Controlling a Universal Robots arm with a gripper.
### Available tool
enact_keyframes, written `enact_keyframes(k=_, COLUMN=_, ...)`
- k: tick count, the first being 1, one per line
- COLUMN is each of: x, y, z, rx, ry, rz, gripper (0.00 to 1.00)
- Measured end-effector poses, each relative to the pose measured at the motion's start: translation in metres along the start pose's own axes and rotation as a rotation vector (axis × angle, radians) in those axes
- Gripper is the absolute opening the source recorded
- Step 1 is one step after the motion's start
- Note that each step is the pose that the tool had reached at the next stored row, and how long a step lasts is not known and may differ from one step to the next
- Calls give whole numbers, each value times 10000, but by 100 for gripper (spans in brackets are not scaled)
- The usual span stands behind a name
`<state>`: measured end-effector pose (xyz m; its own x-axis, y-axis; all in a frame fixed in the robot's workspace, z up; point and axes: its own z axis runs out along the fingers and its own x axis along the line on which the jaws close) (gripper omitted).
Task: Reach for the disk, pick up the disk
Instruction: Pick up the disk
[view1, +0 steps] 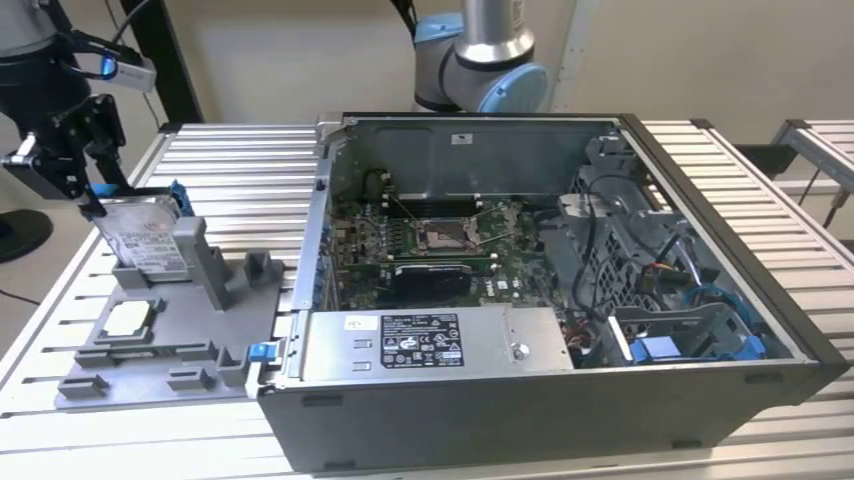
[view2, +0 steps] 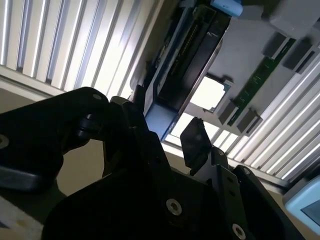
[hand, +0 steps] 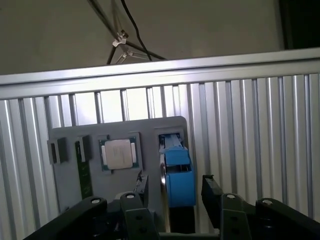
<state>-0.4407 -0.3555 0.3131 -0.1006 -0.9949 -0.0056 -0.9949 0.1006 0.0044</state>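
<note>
The disk (view1: 139, 243) stands on edge in a slot of the grey holder plate (view1: 160, 345), at the exterior view's left. It is silver with a white label, and a blue carrier frame runs along its edge. My gripper (view1: 91, 204) hangs at the disk's upper corner. In the first wrist view the blue edge of the disk (hand: 178, 176) lies between the two black fingers (hand: 142, 186), and the gripper (hand: 176, 189) is open with a gap on each side. In the second wrist view the gripper (view2: 167, 125) sits just over the disk's blue end (view2: 162, 119).
An open computer case (view1: 534, 270) fills the middle of the slatted metal table (view1: 227, 170), close beside the holder plate. A small square silver chip (view1: 127, 318) and a green memory stick (hand: 85, 176) lie on the plate. The arm's base (view1: 474, 60) stands behind the case.
</note>
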Motion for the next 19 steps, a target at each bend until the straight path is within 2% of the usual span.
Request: enact_keyframes(k=19, x=-14, y=-33, z=345, rx=0, ry=18, rz=-296, gripper=100)
